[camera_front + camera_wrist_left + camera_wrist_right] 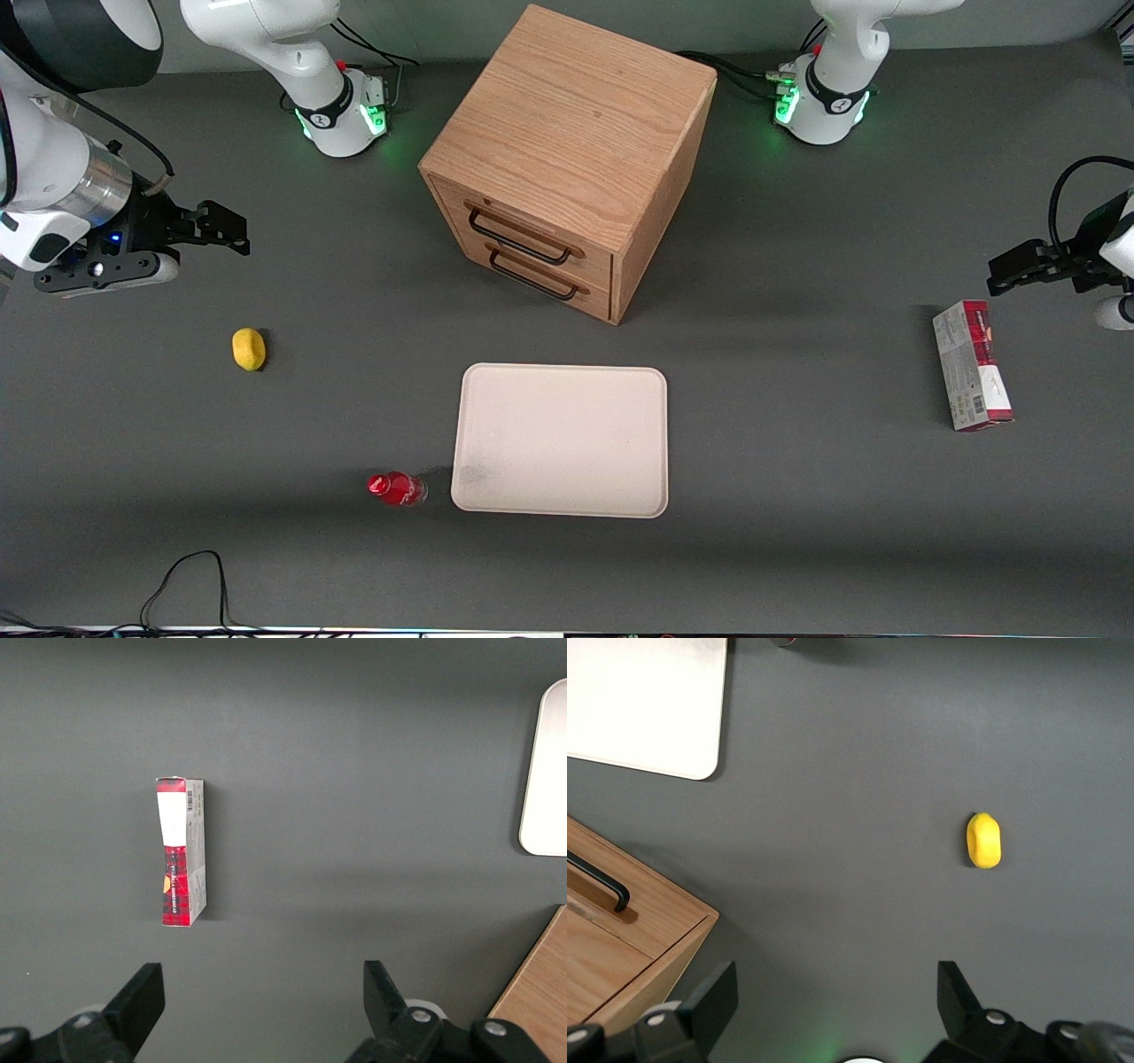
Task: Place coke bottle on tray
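The coke bottle [397, 488], small with a shiny red cap, lies on its side on the grey table beside the tray's near corner, just off its rim. The cream-beige tray [560, 439] lies flat and bare in front of the cabinet, and part of it shows in the right wrist view [642, 700]. My right gripper [226, 232] is open and empty, held above the table at the working arm's end. It is farther from the front camera than the lemon and well apart from the bottle. Its open fingers [718, 988] frame bare table in the wrist view.
A yellow lemon [249, 348] lies on the table between my gripper and the bottle, and shows in the right wrist view [984, 840]. The wooden two-drawer cabinet [567, 151] stands mid-table. A red-and-grey carton [971, 377] lies toward the parked arm's end.
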Controlling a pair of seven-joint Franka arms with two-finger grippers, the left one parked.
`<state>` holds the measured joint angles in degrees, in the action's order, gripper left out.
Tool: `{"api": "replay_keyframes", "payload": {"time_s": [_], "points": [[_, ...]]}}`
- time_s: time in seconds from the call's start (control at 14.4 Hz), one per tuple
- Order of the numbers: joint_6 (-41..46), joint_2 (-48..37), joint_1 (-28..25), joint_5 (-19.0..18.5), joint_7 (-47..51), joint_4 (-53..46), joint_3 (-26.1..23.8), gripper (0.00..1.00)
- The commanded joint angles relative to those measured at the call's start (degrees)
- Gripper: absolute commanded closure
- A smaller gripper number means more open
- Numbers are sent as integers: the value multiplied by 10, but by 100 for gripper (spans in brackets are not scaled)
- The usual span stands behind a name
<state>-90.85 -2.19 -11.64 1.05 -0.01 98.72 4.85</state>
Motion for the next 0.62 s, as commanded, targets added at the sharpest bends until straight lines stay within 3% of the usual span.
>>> {"api": "replay_keyframes", "payload": {"time_s": [0.0,0.55], "points": [[32,10,5,18,-4,-29,8,0],[59,13,9,16,-32,-47,9,0]]}}
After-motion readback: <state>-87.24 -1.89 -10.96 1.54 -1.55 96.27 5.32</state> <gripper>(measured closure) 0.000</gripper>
